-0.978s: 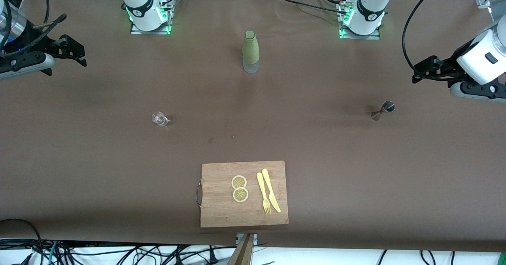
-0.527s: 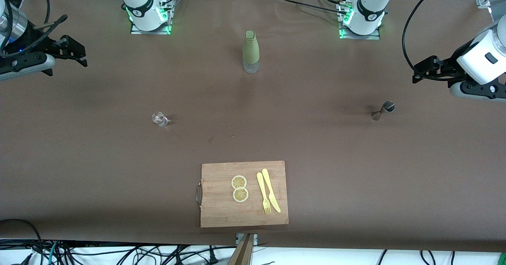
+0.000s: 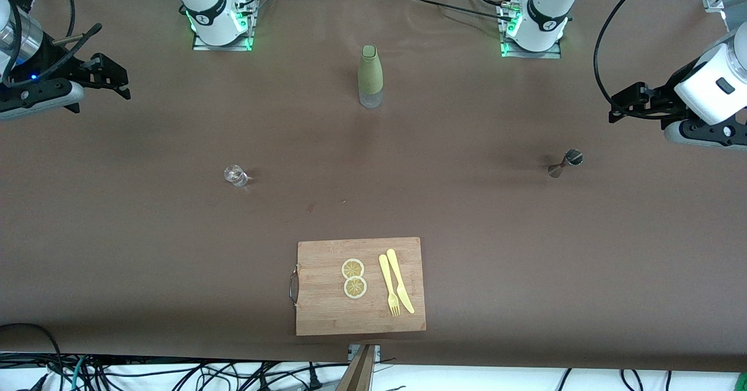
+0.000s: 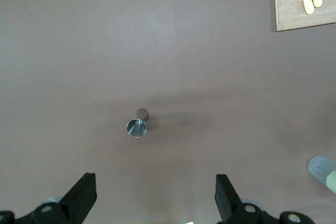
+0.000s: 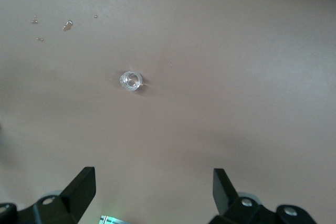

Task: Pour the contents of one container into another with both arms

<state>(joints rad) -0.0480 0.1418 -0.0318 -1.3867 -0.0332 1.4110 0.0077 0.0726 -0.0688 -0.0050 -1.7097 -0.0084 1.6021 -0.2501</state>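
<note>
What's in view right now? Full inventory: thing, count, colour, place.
bottle: 1, olive-green sleeve over a clear base, upright mid-table, near the arms' bases.
small glass: 1, clear, toward the right arm's end of the table.
jigger: 1, steel, toward the left arm's end of the table.
cutting board: 1, light wood with a metal handle, nearest the front camera.
lemon slices: 2, yellow, on the cutting board.
fork: 1, pale yellow, on the cutting board beside the lemon slices.
knife: 1, pale yellow, on the cutting board beside the fork.
table: 1, brown.
left pincer: 1, black, open, above the jigger.
right pincer: 1, black, open, above the small glass.
</note>
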